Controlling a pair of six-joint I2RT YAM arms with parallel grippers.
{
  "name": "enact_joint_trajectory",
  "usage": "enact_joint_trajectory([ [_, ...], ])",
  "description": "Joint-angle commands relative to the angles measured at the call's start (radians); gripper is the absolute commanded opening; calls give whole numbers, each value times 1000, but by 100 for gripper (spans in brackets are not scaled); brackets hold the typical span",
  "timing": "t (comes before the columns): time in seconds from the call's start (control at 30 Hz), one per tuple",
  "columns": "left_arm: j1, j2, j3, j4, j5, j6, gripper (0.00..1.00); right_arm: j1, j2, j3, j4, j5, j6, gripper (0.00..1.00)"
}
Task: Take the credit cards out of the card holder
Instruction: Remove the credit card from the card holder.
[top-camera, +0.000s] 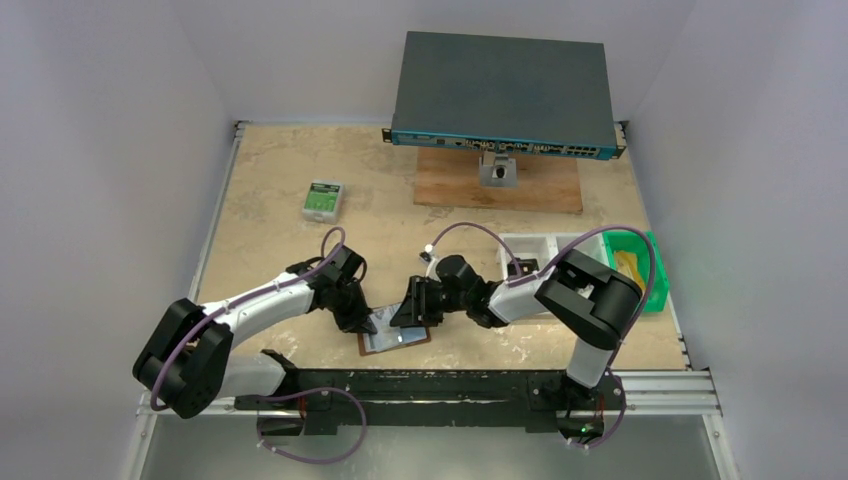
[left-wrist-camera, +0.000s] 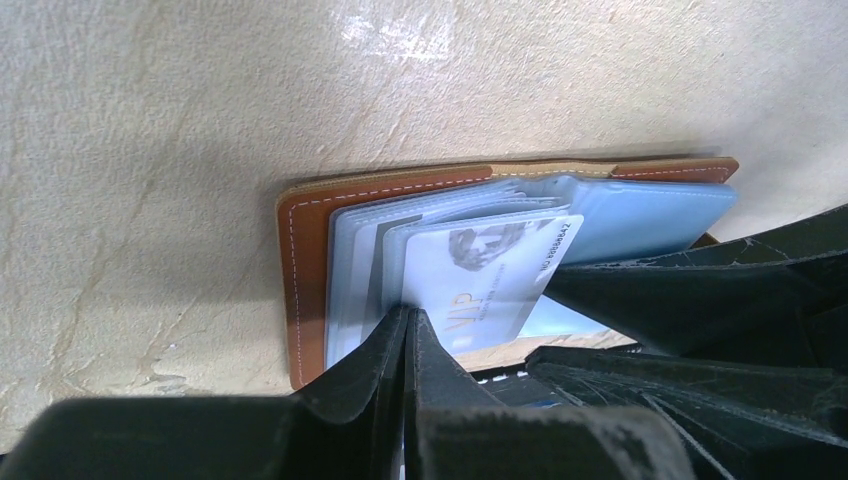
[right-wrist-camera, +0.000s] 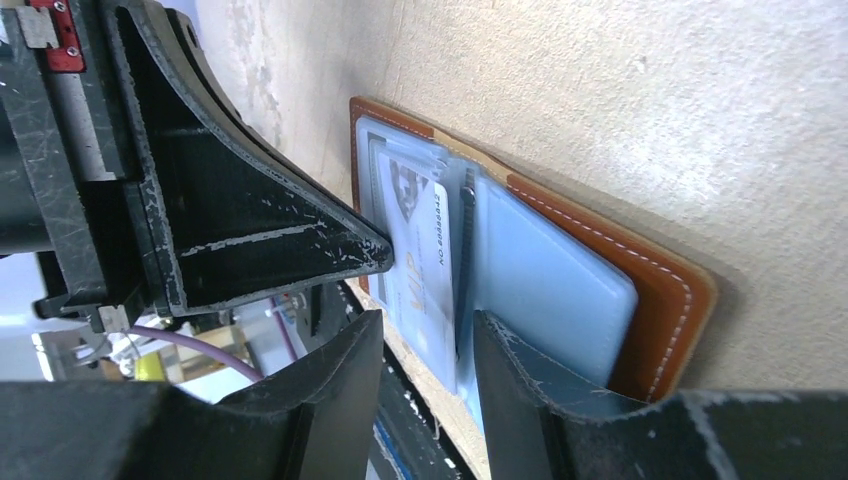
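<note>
Card holder (top-camera: 395, 338), 1 in number, lying open and flat on the table (top-camera: 270, 170) near its front edge, brown leather outward, pale blue pockets upward. In the pockets: 1 white card (left-wrist-camera: 490, 270) marked "VIP", partly drawn out; whether more cards sit in the other sleeves cannot be told. Grippers, 2, meet over the holder. Left gripper (top-camera: 360, 322), jaws pressed fully together, tip resting on the white card at the holder's left half. Right gripper (top-camera: 412, 305), jaws partly apart, straddling the card's edge and the adjoining blue sleeve; contact of its pads with the card is unclear. Far left: 1 green-and-white box (top-camera: 322, 200), well apart from the holder. Rear: 1 network switch (top-camera: 505, 92) above 1 wooden board (top-camera: 540, 185). Right: 1 white tray (top-camera: 525, 245), apparently of 2 compartments, and 1 green bin (top-camera: 640, 262) holding something yellowish.
</note>
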Motion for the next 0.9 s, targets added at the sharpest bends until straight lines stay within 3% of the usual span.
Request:
enact_joint_trajectory([
  [0.0, -3, 52, -53, -34, -151, 4, 0, -17, 8, -41, 146, -58, 56, 39],
  [0.2, -2, 54, -51, -29, -145, 8, 0, -19, 52, -52, 203, -74, 86, 32],
  [0.5, -2, 53, -58, -20, -143, 9, 0, -19, 41, -16, 58, -11, 36, 31],
  [0.87, -2, 60, -56, -12, -140, 15, 0, -19, 57, -26, 114, -31, 62, 0],
])
